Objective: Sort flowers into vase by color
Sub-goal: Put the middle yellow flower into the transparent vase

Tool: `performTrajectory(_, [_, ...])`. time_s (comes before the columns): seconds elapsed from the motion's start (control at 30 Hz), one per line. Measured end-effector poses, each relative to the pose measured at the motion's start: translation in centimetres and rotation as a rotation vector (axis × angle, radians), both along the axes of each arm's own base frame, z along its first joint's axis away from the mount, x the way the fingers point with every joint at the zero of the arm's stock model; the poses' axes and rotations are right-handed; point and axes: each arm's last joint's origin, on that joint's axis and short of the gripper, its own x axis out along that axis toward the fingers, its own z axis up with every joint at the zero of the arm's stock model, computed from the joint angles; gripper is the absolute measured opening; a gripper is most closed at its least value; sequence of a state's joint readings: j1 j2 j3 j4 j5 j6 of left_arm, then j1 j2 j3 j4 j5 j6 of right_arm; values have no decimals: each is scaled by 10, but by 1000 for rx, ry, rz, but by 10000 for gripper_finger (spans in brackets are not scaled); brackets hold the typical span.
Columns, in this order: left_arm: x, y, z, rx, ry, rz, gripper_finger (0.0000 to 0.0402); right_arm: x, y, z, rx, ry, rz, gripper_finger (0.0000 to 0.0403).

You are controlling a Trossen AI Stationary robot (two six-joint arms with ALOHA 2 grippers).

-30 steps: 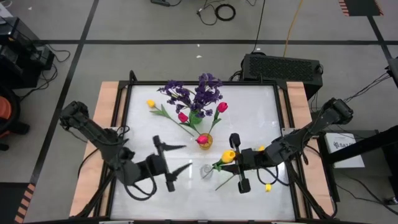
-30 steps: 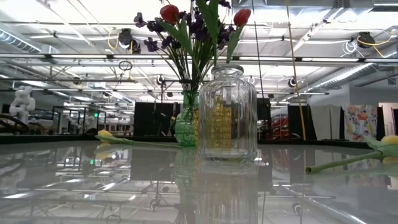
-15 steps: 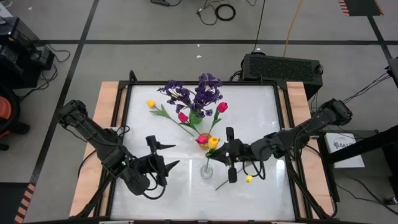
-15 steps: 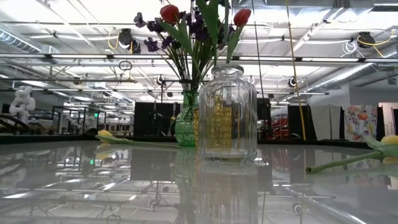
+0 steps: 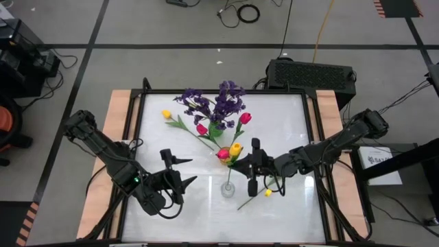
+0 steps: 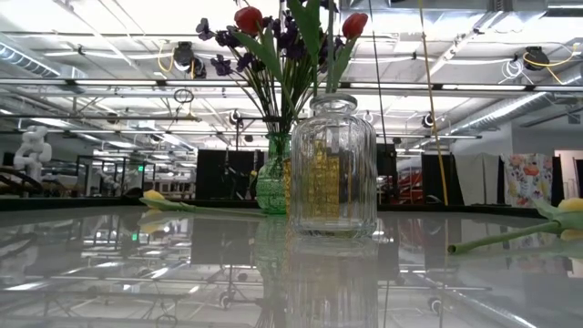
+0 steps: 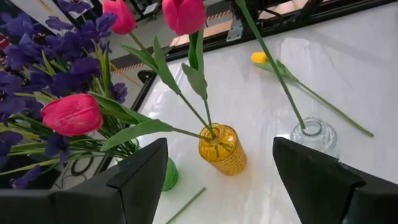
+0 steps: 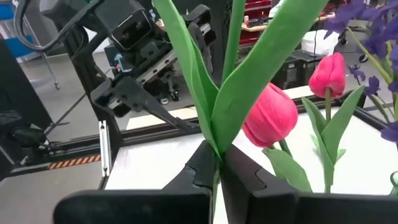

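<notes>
Table, white and glossy, carries three small vases near its middle. Green vase stands farthest back, holding the bushy purple sprigs. Amber vase sits just in front of it with three pink-red tulips in it. Clear glass vase is nearest the front edge; in the left wrist view a green stem runs down into its neck.

Right gripper is over the table centre, right of the amber and clear vases. Its fingers are clamped tight on the stem of a yellow tulip; the right wrist view shows the stem and leaves rising from between the closed pads. The yellow bloom is just beside one of the amber vase's red tulips.

Left gripper hangs over the front-left part of the table, fingers spread wide, holding nothing.

Loose yellow tulip lies on the table at the back left. Another small yellow bloom lies under the right arm, with a green stem lying beside it.
</notes>
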State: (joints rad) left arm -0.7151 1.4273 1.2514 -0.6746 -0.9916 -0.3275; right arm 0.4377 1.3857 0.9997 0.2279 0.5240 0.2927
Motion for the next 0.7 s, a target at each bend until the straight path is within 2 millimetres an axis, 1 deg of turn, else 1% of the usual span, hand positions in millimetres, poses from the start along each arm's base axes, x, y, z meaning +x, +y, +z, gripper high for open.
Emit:
performTrajectory(0.27, [0, 0, 0, -1, -1, 0, 297, 1, 1, -5, 29, 30, -6, 4])
performTrajectory(0.57, [1, 0, 1, -26, -17, 9, 297, 16, 7, -28, 47, 83, -14, 4])
performTrajectory(0.7, [0, -1, 1, -56, -31, 24, 297, 18, 9, -33, 65, 93, -16, 4])
